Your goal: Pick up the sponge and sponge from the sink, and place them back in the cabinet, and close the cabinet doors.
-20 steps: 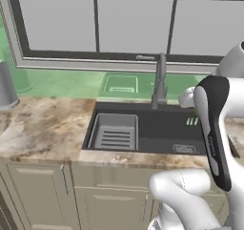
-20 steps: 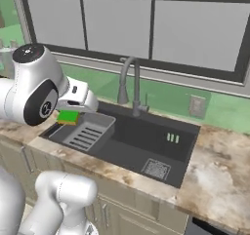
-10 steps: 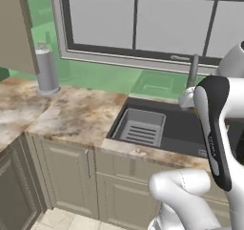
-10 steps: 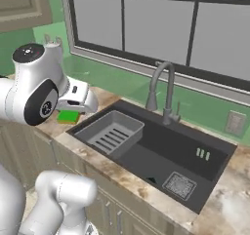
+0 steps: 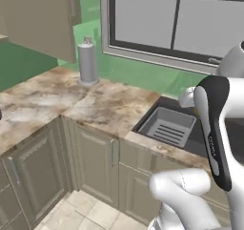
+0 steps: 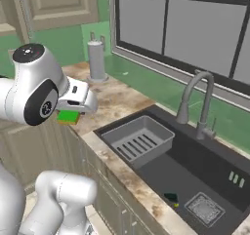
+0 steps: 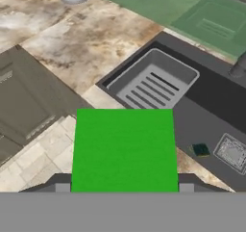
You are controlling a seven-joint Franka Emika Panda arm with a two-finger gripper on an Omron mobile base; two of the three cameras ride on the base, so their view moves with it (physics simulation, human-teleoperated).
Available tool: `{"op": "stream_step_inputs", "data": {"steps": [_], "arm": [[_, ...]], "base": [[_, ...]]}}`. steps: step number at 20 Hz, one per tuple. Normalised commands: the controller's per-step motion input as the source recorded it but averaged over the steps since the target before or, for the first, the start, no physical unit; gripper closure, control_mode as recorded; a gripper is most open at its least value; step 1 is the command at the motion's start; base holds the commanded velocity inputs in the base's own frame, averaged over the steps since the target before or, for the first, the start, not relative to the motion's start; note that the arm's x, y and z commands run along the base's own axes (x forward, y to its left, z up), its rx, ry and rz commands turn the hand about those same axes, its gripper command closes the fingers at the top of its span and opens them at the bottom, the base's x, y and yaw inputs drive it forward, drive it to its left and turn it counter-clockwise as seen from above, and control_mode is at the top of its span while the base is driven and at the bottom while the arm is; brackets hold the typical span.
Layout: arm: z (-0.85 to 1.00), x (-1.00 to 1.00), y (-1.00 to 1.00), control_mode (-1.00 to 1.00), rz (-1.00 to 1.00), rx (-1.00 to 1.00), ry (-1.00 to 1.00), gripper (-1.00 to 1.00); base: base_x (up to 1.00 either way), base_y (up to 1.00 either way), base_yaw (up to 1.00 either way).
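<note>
Bright green sponge (image 7: pixel 124 149) clamped between the fingers (image 7: pixel 62 187), filling the 6 o'clock half of the hand view, one dark finger tip pressed against each side edge. Same sponge (image 6: pixel 68 116) seen from the right base view as a green-and-yellow slab tucked under the white wrist, held in the air above the bench (image 6: pixel 117 96) edge, at about 9 o'clock from the sink (image 6: pixel 205 168).

Second sponge (image 6: pixel 171 198), dark-topped, lying on the black sink floor close to the front wall, just at 9 o'clock of the square drain (image 6: pixel 205 208); also caught in the hand view as a small dark block (image 7: pixel 200 150) beside the drain (image 7: pixel 233 153). Grey slotted rack (image 6: pixel 139 140) sitting in the sink end nearest the arm, well apart from the dark sponge. Grey gooseneck faucet (image 6: pixel 196 100) rising behind the basin at 12 o'clock, in front of the window (image 6: pixel 195 29).

Grey cylinder (image 5: pixel 87 61) standing upright on the marbled bench (image 5: pixel 90 105) at 10 o'clock from the rack (image 5: pixel 169 125) in the left base view, against the green wall. Beige cabinet door (image 5: pixel 40 19) hanging at the upper left, open or shut hard to tell from this angle. Beige base cupboards (image 5: pixel 93 160) below the bench, tiled floor (image 5: pixel 83 212) at their foot.
</note>
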Motion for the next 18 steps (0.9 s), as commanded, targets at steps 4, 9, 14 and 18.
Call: {"op": "stream_step_inputs", "data": {"steps": [4,9,14,18], "arm": [[0.0,0.0,0.0,1.0,0.0,0.0,0.0,1.0],[0.0,0.0,0.0,1.0,0.0,0.0,0.0,1.0],[0.0,0.0,0.0,1.0,0.0,0.0,0.0,1.0],[0.0,0.0,0.0,1.0,0.0,0.0,0.0,1.0]], "base": [[-0.16,0.07,0.48],[-0.17,0.1,0.5],[-0.11,0.14,0.51],[-0.12,0.29,0.47]]}}
